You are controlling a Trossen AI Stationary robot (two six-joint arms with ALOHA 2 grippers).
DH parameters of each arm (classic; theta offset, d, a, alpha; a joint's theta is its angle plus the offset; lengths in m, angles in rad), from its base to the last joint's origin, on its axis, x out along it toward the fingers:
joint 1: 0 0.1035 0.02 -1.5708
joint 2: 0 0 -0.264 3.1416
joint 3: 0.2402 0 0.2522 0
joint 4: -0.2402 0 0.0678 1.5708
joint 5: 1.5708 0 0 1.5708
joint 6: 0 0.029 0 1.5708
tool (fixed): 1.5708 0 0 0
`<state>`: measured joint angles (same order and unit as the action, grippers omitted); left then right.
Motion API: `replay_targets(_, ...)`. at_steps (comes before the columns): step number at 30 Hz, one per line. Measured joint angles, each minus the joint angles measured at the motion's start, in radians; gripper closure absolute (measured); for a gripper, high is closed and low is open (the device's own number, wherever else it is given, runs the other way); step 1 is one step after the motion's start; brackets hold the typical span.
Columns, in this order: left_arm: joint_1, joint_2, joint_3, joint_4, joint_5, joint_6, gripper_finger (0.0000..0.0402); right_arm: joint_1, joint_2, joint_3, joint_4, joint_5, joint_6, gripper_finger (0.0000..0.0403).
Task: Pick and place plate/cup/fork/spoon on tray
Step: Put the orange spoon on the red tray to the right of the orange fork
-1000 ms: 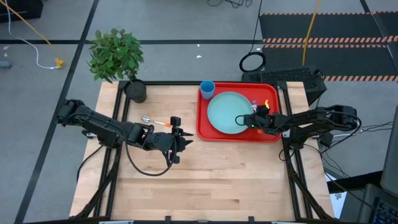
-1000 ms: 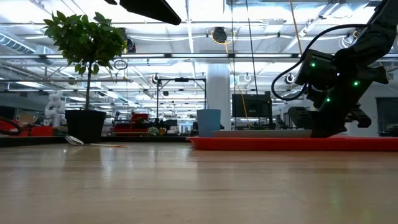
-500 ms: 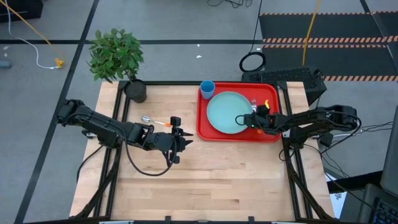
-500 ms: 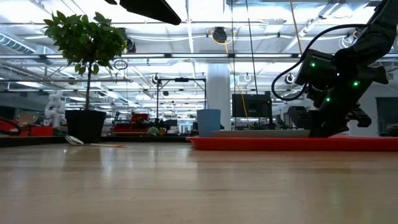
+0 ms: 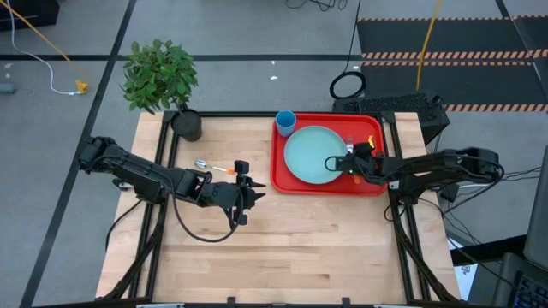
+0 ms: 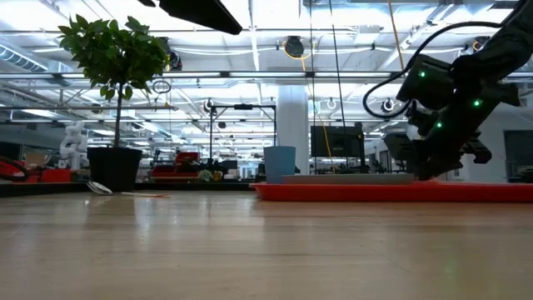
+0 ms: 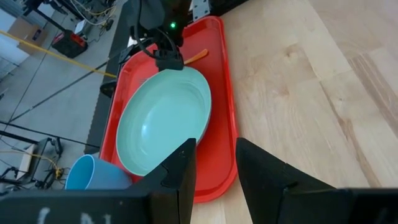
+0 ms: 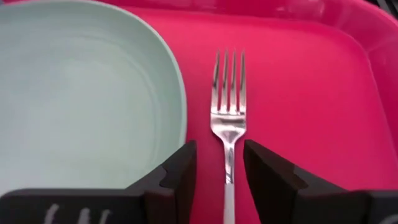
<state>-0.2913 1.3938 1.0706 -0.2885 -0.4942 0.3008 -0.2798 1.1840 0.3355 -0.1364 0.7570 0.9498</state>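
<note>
Leftward first, the spoon (image 5: pixel 202 163) lies on the counter (image 5: pixel 257 248) near the plant pot (image 5: pixel 187 125), the one piece not yet on the tray (image 5: pixel 282 178). The left gripper (image 5: pixel 248 190) waits just beside it, jaws slightly apart and empty. Further right, the cup (image 5: pixel 285 121) and plate (image 5: pixel 315 154) sit on the tray. The fork (image 8: pixel 228 118) lies flat on the red floor beside the plate, and the right gripper (image 5: pixel 349 162) hangs over its handle, jaws parted and straddling it without a hold. A clean finish, I judge, means lifting straight up so neither jaw drags the fork against the plate.
</note>
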Motion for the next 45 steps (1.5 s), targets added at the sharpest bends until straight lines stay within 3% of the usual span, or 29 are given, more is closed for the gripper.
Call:
replay_targets(5, 0.006, 0.0, 0.0, -0.035, 0.0, -0.008, 0.0286, 0.0, -0.085, 0.0, -0.02, -0.004, -0.047, 0.0277)
replay_targets(9, 0.027, 0.0, 0.0, -0.097, 0.0, -0.05, 0.0286, 0.0, -0.162, 0.001, -0.045, -0.068, -0.113, 0.0277)
replay_targets(13, 0.055, 0.0, 0.0, -0.179, 0.0, -0.115, 0.0286, 0.0, -0.223, 0.046, -0.153, -0.083, -0.126, 0.0277)
replay_targets(21, 0.131, 0.0, 0.0, -0.415, -0.004, -0.355, 0.0286, 0.0, -0.266, 0.168, -0.314, -0.151, -0.191, 0.0277)
replay_targets(28, 0.178, -0.001, -0.021, -0.534, -0.007, -0.56, 0.0286, 0.0, -0.266, 0.214, -0.307, -0.186, -0.248, 0.0277)
replay_targets(39, 0.274, 0.0, -0.196, -0.553, 0.037, -0.624, 0.0286, 0.0, -0.266, 0.229, -0.196, -0.23, -0.365, 0.0277)
replay_targets(43, 0.342, 0.0, -0.249, -0.554, 0.152, -0.538, 0.0286, 0.0, -0.266, 0.229, -0.162, -0.294, -0.394, 0.0277)
replay_targets(45, 0.37, 0.0, -0.272, -0.552, 0.159, -0.471, 0.0286, 0.0, -0.266, 0.229, -0.158, -0.331, -0.397, 0.0277)
